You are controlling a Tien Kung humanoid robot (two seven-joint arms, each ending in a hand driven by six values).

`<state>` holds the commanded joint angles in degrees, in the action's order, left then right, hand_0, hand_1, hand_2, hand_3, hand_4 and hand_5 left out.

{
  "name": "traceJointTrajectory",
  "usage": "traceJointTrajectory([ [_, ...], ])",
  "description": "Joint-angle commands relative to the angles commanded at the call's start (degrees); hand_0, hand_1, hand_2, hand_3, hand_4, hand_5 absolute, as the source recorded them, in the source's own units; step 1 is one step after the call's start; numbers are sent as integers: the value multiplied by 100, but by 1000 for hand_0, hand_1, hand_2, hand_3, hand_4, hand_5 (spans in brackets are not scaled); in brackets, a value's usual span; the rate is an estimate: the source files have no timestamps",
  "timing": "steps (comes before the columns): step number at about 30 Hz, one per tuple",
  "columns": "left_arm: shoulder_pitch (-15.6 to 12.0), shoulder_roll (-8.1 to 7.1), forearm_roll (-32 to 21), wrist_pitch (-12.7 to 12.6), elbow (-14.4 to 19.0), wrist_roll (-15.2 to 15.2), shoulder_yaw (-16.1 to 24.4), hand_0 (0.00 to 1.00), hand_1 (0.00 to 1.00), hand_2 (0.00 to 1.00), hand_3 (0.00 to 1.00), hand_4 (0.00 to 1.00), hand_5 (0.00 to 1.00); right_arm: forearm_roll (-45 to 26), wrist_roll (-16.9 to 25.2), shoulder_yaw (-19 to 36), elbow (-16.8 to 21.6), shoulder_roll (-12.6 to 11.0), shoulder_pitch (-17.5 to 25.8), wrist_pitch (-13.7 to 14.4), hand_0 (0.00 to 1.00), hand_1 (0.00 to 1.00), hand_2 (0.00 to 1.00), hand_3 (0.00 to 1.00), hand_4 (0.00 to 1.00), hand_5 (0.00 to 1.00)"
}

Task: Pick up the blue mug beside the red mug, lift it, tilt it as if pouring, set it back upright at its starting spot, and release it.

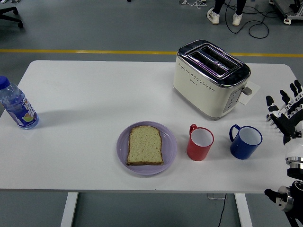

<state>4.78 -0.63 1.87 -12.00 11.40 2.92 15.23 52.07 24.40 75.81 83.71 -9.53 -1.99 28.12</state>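
The blue mug (245, 142) stands upright on the white table (85, 94), just right of the red mug (199, 143). Its handle points to the back left. My right hand (285, 111) is at the right edge of the picture, raised and well clear of the blue mug, with its fingers spread and holding nothing. The left arm is out of view.
A cream toaster (211, 77) stands behind the mugs. A purple plate (147, 148) with a slice of bread (145, 145) sits left of the red mug. A water bottle (16, 106) stands at the far left. A person's feet (223, 16) show at the top.
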Motion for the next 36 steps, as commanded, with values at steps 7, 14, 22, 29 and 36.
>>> traceJointTrajectory([
  [7, -23, 7, -8, 2, -2, -2, -19, 634, 644, 653, 505, 241, 856, -1628, -630, 630, 121, 108, 156, -971, 705, 623, 665, 590, 608, 155],
  [14, -45, 3, -8, 4, -8, -1, -56, 634, 644, 653, 505, 242, 856, -3304, -678, 1248, 73, 196, 282, -1529, 673, 591, 656, 592, 575, 105],
  [22, -82, 11, -13, 3, -10, -1, -108, 634, 644, 653, 505, 242, 856, -4259, -863, 1577, 38, 246, 337, -1739, 658, 576, 644, 591, 578, 98],
  [29, -100, 18, -22, 4, -11, -1, -133, 634, 644, 653, 505, 240, 854, -4487, -928, 1670, -94, 309, 329, -1778, 653, 565, 639, 591, 579, 99],
  [36, -56, 11, 6, 4, -6, -1, -70, 634, 644, 653, 506, 240, 855, -4498, -967, 1736, -160, 336, 295, -1760, 647, 565, 638, 594, 578, 97],
])
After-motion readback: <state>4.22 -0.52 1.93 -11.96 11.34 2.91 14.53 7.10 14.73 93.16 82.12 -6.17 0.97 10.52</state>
